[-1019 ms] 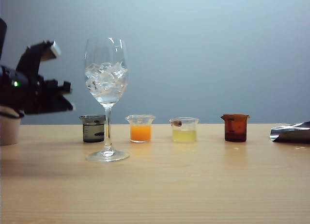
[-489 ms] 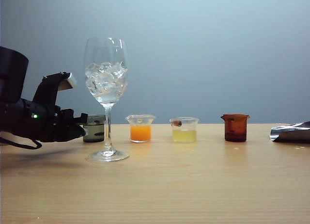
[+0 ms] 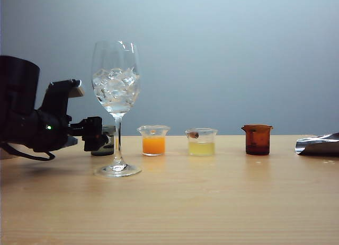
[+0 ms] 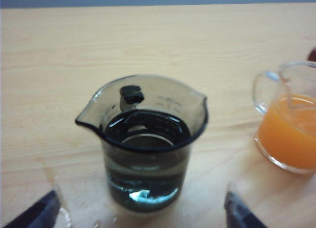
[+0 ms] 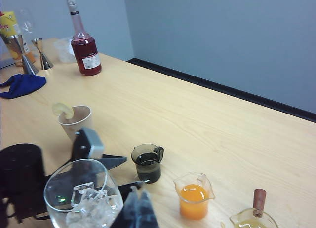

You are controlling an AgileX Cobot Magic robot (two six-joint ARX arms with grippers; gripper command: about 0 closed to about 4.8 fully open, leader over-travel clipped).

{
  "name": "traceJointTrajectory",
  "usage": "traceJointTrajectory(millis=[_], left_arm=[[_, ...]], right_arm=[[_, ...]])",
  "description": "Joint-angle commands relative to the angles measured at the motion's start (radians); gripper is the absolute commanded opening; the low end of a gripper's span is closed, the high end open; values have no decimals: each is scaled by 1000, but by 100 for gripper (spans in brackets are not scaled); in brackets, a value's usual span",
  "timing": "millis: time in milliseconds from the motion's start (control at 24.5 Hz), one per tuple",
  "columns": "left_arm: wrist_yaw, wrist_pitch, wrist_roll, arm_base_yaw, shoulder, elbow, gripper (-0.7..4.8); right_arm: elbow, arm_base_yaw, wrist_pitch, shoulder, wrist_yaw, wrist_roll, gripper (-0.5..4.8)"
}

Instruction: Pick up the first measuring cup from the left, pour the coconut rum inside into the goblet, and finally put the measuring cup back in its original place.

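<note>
Left tool now spread wide just short of first measuring cup, having advanced from left of goblet; nearly ready to close. Right tool beside goblet, closed

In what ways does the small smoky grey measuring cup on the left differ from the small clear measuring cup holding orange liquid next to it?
The smoky dark-grey translucent measuring cup has tinted walls; the clear measuring cup with orange liquid has colourless ones. The grey cup holds clear, water-like liquid, the other bright orange liquid. The grey cup stands just ahead of the open left gripper's fingertips; the orange one stands free beside it. Both are short, upright beakers with pour lips.
</note>
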Motion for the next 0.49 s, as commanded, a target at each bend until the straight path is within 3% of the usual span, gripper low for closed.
traceJointTrajectory(millis=[41,489], left_arm=[[-7,13,-37,0,28,42,479],[-4,8,-50,-1,95,118,479]], right_arm=[[5,1,21,-2,-2,-2,-5],[-1,1,13,8,-2,-3,-5]])
